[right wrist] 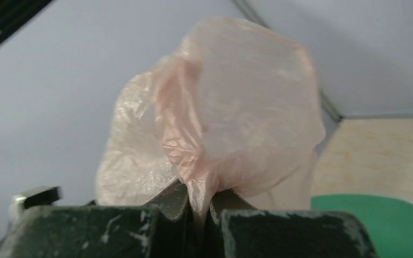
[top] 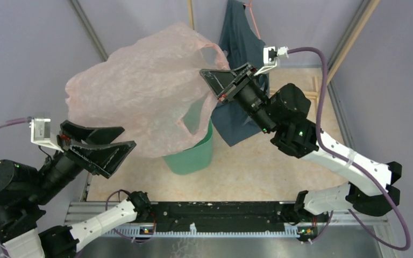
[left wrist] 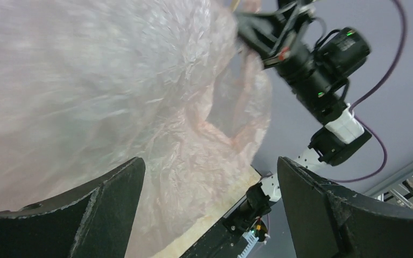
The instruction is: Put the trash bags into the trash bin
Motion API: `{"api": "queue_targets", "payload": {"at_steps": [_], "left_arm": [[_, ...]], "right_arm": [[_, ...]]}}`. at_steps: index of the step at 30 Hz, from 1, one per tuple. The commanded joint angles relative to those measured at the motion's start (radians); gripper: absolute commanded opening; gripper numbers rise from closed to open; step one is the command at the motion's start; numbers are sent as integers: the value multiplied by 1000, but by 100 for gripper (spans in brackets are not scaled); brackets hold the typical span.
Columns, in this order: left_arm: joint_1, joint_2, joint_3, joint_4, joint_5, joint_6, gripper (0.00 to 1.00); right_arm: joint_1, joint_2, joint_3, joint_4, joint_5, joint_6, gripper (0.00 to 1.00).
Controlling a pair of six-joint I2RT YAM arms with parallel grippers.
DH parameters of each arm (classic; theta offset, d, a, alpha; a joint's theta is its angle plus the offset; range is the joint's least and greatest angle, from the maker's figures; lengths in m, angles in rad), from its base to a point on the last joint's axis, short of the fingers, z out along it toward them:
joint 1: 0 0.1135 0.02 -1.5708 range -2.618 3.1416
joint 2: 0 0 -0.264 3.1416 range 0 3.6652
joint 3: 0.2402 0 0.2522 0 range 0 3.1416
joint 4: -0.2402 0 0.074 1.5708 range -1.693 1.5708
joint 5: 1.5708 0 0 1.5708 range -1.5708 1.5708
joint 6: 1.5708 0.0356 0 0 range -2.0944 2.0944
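The pale pink trash bag hangs puffed up in the air over the mint-green trash bin, hiding most of the bin's rim. My right gripper is shut on the bag's right edge and holds it up; in the right wrist view the film is pinched between the fingers, with the bin at lower right. My left gripper is open and empty just below and left of the bag; in the left wrist view the bag fills the space ahead of the spread fingers.
A dark teal-grey cloth garment hangs at the back behind the right gripper. Grey walls close in the tan table on left, back and right. A black rail runs along the near edge.
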Motion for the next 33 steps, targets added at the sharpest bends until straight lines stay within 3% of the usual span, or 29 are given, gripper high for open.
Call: {"api": "queue_targets", "payload": {"at_steps": [1,4,8,15,20,26,33], "left_arm": [[18,68,72,-12,1,-7,98],[22,89,89,-42,-63,-42,98],[24,133,114,-93,-140,-94,98],[24,279,158,-131,-261,-121,98],[24,389,217,-217,-462,-150,93],[23,337,146,-112,-466,-155,93],[24,367,42,-186,-450,-211,88]], "right_arm": [[-174,-56,-177,-61,-73,60,0],[-232,-100,-235,-94,-76,43,0],[-244,-133,-172,-231,-74,-27,0],[-253,-162,-91,-391,-274,-40,0],[-258,-183,-26,-466,-338,-80,0],[-263,-168,6,-461,-428,-60,0],[-329,-74,-4,-392,-542,-7,0]]}}
